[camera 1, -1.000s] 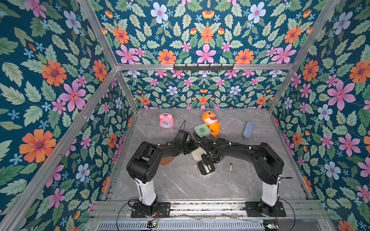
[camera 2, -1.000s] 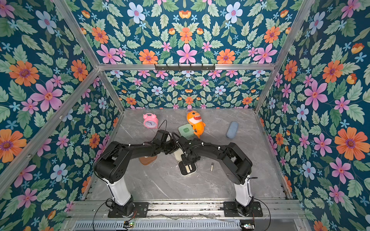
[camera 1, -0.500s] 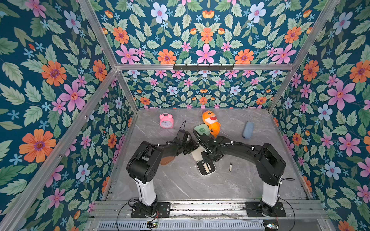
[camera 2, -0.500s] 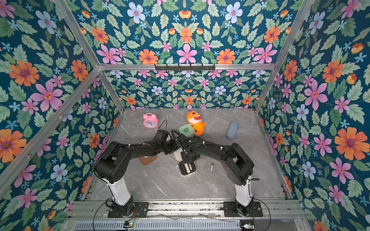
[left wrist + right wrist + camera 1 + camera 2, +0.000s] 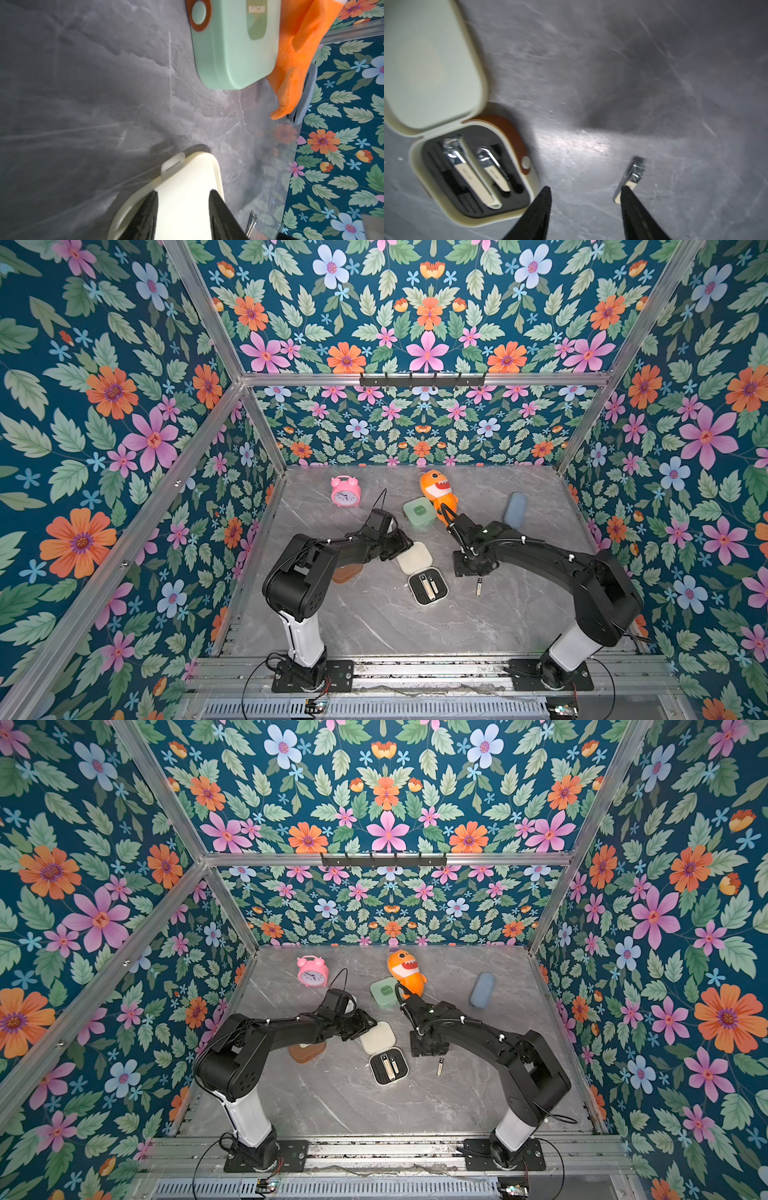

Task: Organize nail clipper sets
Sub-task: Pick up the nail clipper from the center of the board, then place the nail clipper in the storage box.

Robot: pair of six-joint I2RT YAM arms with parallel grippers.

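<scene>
The cream case lies open mid-table, its lid folded back. Its black insert holds two clippers. My left gripper is part open at the edge of that lid, with its fingers apart. My right gripper hangs open and empty over bare table, between the open case and a loose clipper. That clipper lies beside one fingertip. The mint green case sits shut behind. The brown case lies partly hidden under my left arm.
A pink alarm clock stands at the back left. An orange shark plush leans against the mint case. A blue-grey pouch lies at the back right. Floral walls close in three sides.
My right gripper has opened and moved right, off the cream case's insert and toward the loose clipper. The left gripper has stayed still at the lid.
</scene>
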